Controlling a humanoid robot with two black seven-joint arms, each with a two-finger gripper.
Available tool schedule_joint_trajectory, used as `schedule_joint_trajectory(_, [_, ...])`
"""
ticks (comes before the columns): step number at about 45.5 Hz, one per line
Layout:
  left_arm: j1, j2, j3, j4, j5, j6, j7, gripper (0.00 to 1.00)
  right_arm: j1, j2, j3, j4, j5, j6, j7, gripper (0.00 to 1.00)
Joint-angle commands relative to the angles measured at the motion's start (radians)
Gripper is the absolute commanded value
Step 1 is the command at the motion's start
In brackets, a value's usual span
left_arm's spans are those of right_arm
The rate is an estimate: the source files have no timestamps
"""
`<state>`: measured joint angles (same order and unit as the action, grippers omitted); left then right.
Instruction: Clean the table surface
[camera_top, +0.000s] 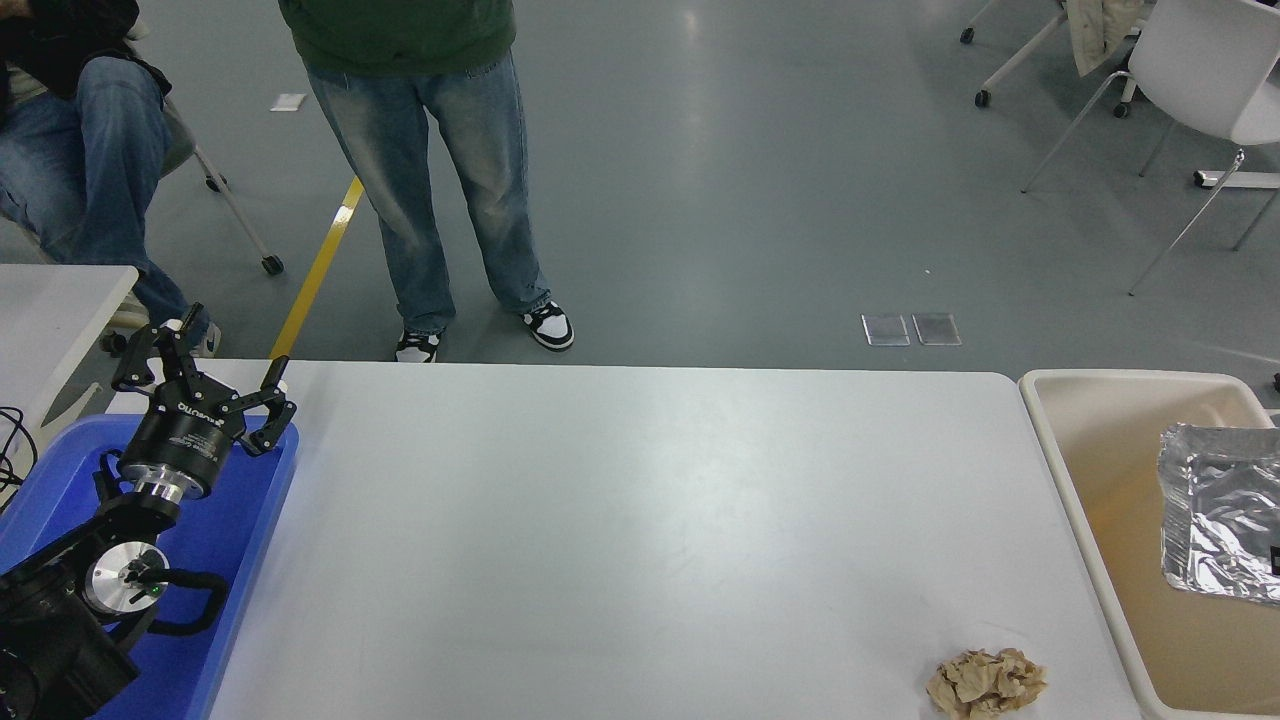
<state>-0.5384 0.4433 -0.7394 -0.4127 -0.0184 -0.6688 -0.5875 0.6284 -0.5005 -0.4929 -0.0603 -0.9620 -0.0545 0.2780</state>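
Head view, items listed by distance from the bench (640, 540), nearest first.

1. Bench: wide white-grey surface with rounded far corners, filling the middle and lower part of the view.
2. Crumpled brown paper wad (986, 683): lying on the bench at its near right corner, close to the near edge.
3. Left arm: parked at the bench's near left side, above a blue tray (240, 560) that lies against the bench's left edge.
4. Left end effector (203, 378): black, held over the far end of the blue tray at the bench's far left corner, fingers spread wide apart, nothing held between them.
5. Beige bin (1090, 560): set just beside the bench's right edge, its rim close to the bench.
6. Crinkled sheet of aluminium foil (1220, 525): seen inside the beige bin, toward the side away from the bench. Whether it is held by anything cannot be told; only a small black tip of the right end effector is seen, against the foil at the right edge of the view.
7. Small white table (50, 310): one corner shown beyond the bench's far left corner.
8. Standing person (440, 170): jeans and black-and-white shoes, just beyond the bench's far edge, left of centre.
9. Seated person (70, 130): jeans, beyond the bench's far left corner.
10. White chair (1210, 70): on the grey floor well beyond the bench's far right.
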Motion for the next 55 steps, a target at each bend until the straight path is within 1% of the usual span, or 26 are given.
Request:
schedule_joint_trajectory(1, [0.000, 0.000, 0.000, 0.000, 0.000, 0.000, 0.000, 1.00, 0.002, 0.003, -0.004, -0.006, 0.052, 0.013, 0.001, 1.00])
schedule_joint_trajectory(6, [0.000, 0.000, 0.000, 0.000, 0.000, 0.000, 0.000, 1.00, 0.002, 0.003, -0.006, -0.006, 0.089, 0.010, 0.000, 1.00])
schedule_joint_trajectory(22, [0.002, 0.000, 0.002, 0.000, 0.000, 0.005, -0.002, 1.00, 0.007, 0.003, 0.004, -0.006, 0.095, 0.002, 0.001, 1.00])
schedule_joint_trajectory(30, [0.002, 0.000, 0.002, 0.000, 0.000, 0.005, 0.000, 1.00, 0.011, 0.002, 0.004, -0.007, 0.129, 0.001, 0.001, 1.00])
schedule_joint_trajectory(43, [0.002, 0.002, 0.002, 0.000, 0.000, 0.006, -0.002, 1.00, 0.051, -0.003, 0.020, 0.011, 0.183, -0.002, 0.004, 0.99])
schedule_joint_trajectory(46, [0.002, 0.002, 0.002, 0.000, 0.000, 0.008, -0.002, 1.00, 0.077, -0.004, 0.065, 0.039, 0.206, -0.002, 0.004, 0.99])
schedule_joint_trajectory(49, [0.002, 0.002, 0.002, 0.000, 0.000, 0.006, -0.002, 1.00, 0.094, -0.016, 0.160, 0.091, 0.218, -0.001, 0.004, 0.99])
schedule_joint_trajectory(55, [0.002, 0.000, 0.002, 0.000, 0.000, 0.006, -0.002, 1.00, 0.088, -0.091, 0.504, 0.216, 0.246, 0.007, 0.007, 0.99])
